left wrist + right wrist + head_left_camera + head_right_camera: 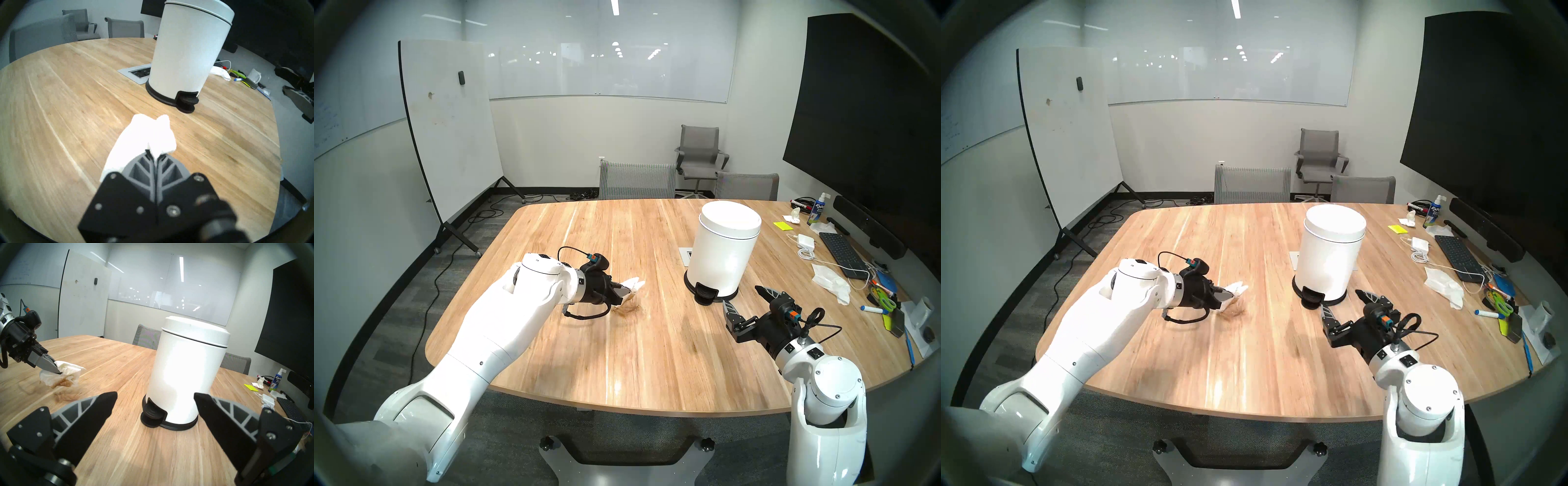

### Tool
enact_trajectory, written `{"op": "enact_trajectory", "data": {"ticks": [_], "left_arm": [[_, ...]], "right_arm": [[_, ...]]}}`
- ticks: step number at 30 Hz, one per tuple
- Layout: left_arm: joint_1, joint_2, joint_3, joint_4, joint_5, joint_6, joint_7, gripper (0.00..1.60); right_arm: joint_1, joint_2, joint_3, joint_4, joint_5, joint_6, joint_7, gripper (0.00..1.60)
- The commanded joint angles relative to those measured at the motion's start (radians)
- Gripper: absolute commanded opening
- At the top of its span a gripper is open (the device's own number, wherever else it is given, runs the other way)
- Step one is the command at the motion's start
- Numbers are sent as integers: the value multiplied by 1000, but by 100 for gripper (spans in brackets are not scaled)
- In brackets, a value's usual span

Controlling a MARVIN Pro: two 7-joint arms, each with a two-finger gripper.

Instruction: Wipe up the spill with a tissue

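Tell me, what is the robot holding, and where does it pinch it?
The left hand pinches a white tissue at its crumpled top; the stained bottom hangs free. The right hand holds nothing.

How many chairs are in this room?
3. Two grey chairs are tucked against the table's far edge, one left of the other; a third office chair stands near the back wall. More may be hidden.

A white tissue (pixel 68 373) stained brown underneath. An amber-brown spill (pixel 65 396) on a light wood-grain desk (pixel 653 339). A white bin (pixel 723 247) with a black base and pedal. Black end effectors with grey ribbed fingers (pixel 88 405).
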Motion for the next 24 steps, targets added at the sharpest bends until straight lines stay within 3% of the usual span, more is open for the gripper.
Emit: {"op": "enact_trajectory", "data": {"ticks": [1,11,16,24], "left_arm": [[29,21,-24,-107,-40,68,-26,0],[101,73,-44,-266,-89,214,-72,0],[134,94,-48,-322,-135,218,-32,0],[134,91,14,-294,-181,218,64,0]], "right_arm": [[4,0,-2,-20,1,-2,1,160],[4,0,-2,-19,1,-3,1,160],[3,0,-2,-20,1,-2,0,160],[3,0,-2,-21,1,-2,0,160]]}}
